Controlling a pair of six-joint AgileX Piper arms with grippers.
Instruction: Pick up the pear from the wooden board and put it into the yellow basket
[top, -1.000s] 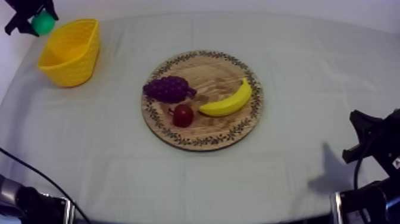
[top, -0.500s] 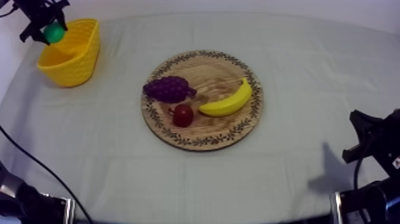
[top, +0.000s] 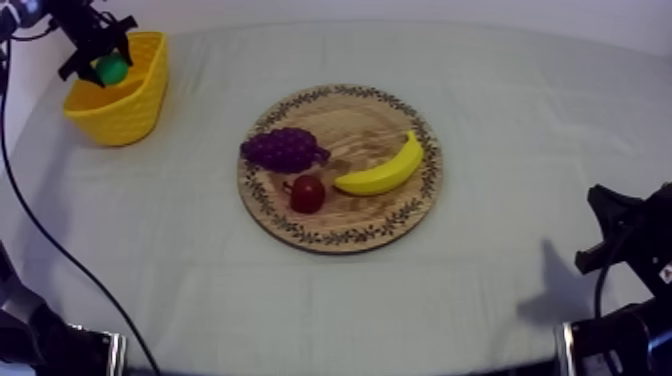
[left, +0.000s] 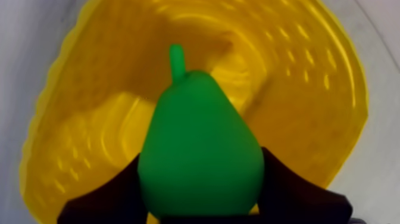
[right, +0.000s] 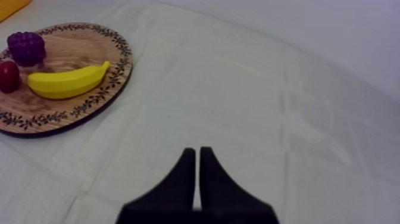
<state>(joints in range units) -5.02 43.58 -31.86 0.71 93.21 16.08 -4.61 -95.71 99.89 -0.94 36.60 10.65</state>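
Far left: my left gripper (top: 103, 60) is clamped on the one green pear (left: 199, 155), a black finger (left: 110, 199) pressing each flank, stem pointing away from me. The pear hangs over the open mouth of the one yellow basket (top: 135, 100), above its inside. I can't tell if it touches the wall.

Middle: one round wooden board (top: 350, 115) with a patterned rim. It carries three fruits: one bunch of grapes (top: 285, 149), one small red fruit (top: 307, 193) just beside the grapes, and one banana (top: 383, 171).

Right: my right gripper (right: 197, 152) is low over bare cloth, well apart from the board, its fingers pressed together in a narrow wedge on nothing.

Hidden or cut off: the pear's base runs out of the left wrist view. In the right wrist view, the board and the small red fruit are clipped at the edge.
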